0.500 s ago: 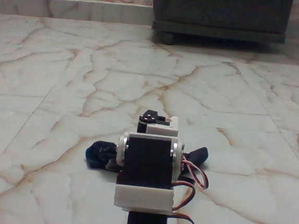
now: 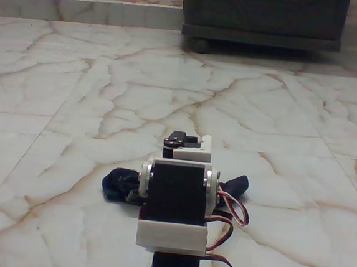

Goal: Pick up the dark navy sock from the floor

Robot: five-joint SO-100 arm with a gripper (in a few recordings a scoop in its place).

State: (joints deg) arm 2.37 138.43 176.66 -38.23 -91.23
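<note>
Arm (image 2: pixel 174 214) nearest the camera, white brackets and black servos hiding the gripper itself, so jaws apart or together: cannot tell. Sock (image 2: pixel 121 185) just beyond, flat on the floor (image 2: pixel 56 98), long axis running left to right behind the arm, bunched end out left, darker tip out right. Probably directly under the wrist. Cabinet (image 2: pixel 264 16) far behind.

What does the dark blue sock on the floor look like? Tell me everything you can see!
The dark navy sock is soft, limp fabric lying crumpled on the floor of veined cream tiles. A bunched, wrinkled end sticks out to the left of the white arm in the fixed view, and a darker rounded tip pokes out on the right. The arm hides its middle, but the gripper is not holding it.
</note>
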